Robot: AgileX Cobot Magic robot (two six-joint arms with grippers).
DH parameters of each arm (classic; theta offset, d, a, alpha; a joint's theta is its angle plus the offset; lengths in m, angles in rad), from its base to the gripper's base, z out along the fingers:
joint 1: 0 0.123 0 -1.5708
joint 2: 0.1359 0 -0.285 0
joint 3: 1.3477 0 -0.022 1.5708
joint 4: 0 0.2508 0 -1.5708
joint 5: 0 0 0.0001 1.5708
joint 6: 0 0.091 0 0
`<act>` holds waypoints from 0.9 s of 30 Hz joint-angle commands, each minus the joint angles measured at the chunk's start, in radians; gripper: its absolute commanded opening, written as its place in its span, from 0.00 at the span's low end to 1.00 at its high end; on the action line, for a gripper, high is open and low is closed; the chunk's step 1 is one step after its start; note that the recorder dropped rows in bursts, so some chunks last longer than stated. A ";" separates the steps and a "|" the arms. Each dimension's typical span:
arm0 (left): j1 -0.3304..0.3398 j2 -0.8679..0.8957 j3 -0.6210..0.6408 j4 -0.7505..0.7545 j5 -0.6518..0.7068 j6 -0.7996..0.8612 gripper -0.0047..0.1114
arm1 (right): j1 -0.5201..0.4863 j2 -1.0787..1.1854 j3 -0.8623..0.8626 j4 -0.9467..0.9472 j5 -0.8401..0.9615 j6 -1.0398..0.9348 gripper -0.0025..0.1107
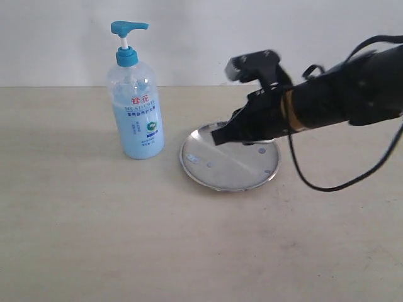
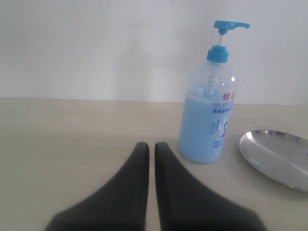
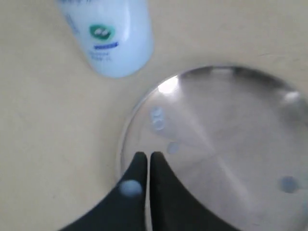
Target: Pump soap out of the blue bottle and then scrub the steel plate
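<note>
Viewing the exterior camera, I am seeing the right gripper hanging over the far left part of the steel plate. In the right wrist view its fingers are pressing together with only a thin slit between them, pinching nothing, and their tips are pointing over the plate near its rim. A small whitish dab is sitting on one of those fingers, and a few pale spots are showing on the plate's surface.

The blue bottle is standing upright on the table, just beside the plate on its left and not touching it. Its pump head is sitting raised on its stem, and light-blue soap is filling most of the clear body.

The left gripper is appearing only in its own wrist view. Its fingers are likewise lying pressed together and gripping nothing, high over bare table, pointing toward the bottle but well apart from it.
</note>
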 commanded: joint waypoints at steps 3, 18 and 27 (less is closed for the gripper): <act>0.002 -0.002 0.004 -0.007 -0.013 -0.004 0.07 | -0.015 -0.511 0.213 0.000 0.088 -0.085 0.02; 0.002 -0.002 0.004 -0.007 -0.013 -0.004 0.07 | -0.017 -1.410 0.502 0.008 0.346 0.082 0.02; 0.002 -0.002 0.004 -0.007 -0.013 -0.004 0.07 | -0.017 -1.583 0.676 0.008 0.242 0.069 0.02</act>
